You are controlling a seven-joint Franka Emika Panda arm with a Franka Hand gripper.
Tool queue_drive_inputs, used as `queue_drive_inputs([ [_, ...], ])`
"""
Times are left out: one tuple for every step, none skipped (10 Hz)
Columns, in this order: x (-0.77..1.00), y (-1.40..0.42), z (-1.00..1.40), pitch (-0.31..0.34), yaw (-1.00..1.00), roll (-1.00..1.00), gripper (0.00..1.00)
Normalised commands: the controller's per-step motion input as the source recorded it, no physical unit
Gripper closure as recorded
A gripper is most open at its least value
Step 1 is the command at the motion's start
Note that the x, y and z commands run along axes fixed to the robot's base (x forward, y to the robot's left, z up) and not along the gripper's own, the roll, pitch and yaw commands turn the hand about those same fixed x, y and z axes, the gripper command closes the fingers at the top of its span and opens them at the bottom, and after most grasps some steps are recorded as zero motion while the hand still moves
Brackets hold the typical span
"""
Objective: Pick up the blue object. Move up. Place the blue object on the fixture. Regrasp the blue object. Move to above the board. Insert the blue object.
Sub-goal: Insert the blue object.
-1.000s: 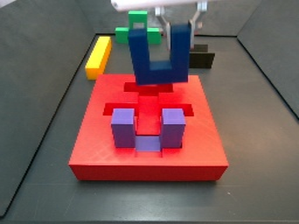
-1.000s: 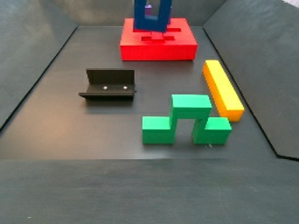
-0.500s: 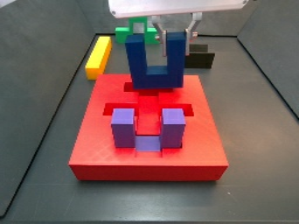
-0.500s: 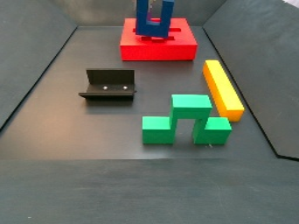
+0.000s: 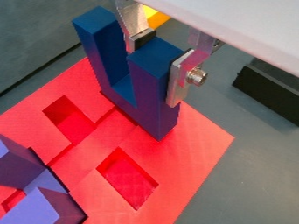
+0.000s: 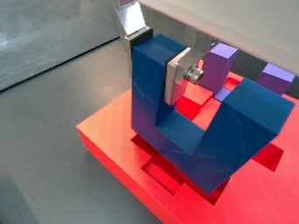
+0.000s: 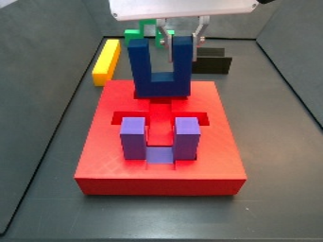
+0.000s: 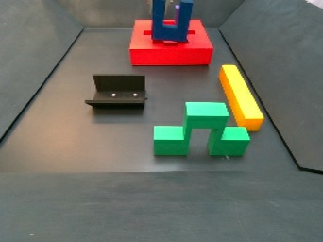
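Now the gripper [image 5: 160, 54] hangs over the board [image 7: 214, 156]; its jaws hold one prong of the blue object [image 5: 135, 79], which seems stiff and light.

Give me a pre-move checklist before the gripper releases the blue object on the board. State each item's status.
1. Gripper shut on one prong of the blue object: ok.
2. Blue object upright, prongs up, bridge down in both side views: ok.
3. Blue object over the board, at its far end beyond the purple block: ok.
4. Bridge fully seated in a recess: not yet; its base still hovers above the open recess in a wrist view.
5. Fixture bare on the floor, apart from the board: ok.
6. Green block and yellow bar away from the board: ok.
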Motion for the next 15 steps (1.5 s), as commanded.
queue_drive_inputs([
  [0.00, 0.02, -0.16, -0.043, 0.16, -0.03, 1.00],
  [0.00, 0.13, -0.13, -0.039, 0.06, 0.00, 1.00],
  [-0.03, 0.17, -0.09, -0.023, 0.00, 0.00, 1.00],
  [-0.07, 0.18, -0.04, -0.003, 0.00, 0.00, 1.00],
  [-0.07, 0.15, -0.03, 0.000, 0.00, 0.00, 1.00],
  [-0.13, 0.04, -0.11, -0.029, 0.00, -0.01, 1.00],
  [-0.15, 0.00, -0.19, -0.034, 0.00, 0.00, 1.00],
  [-0.14, -0.04, -0.17, -0.023, 0.00, 0.00, 1.00],
  [-0.11, -0.15, -0.17, -0.024, 0.00, 0.06, 1.00],
  [-0.06, -0.29, -0.19, -0.031, 0.00, 0.10, 1.00],
  [-0.02, -0.30, -0.24, -0.036, 0.00, 0.13, 1.00],
  [0.00, -0.13, -0.38, -0.084, 0.00, 0.05, 1.00],
  [0.15, -0.01, -0.54, -0.081, 0.00, 0.03, 1.00],
  [0.32, 0.00, -0.65, -0.061, 0.04, 0.01, 1.00],
  [0.38, 0.02, -0.68, -0.053, 0.10, 0.02, 1.00],
])
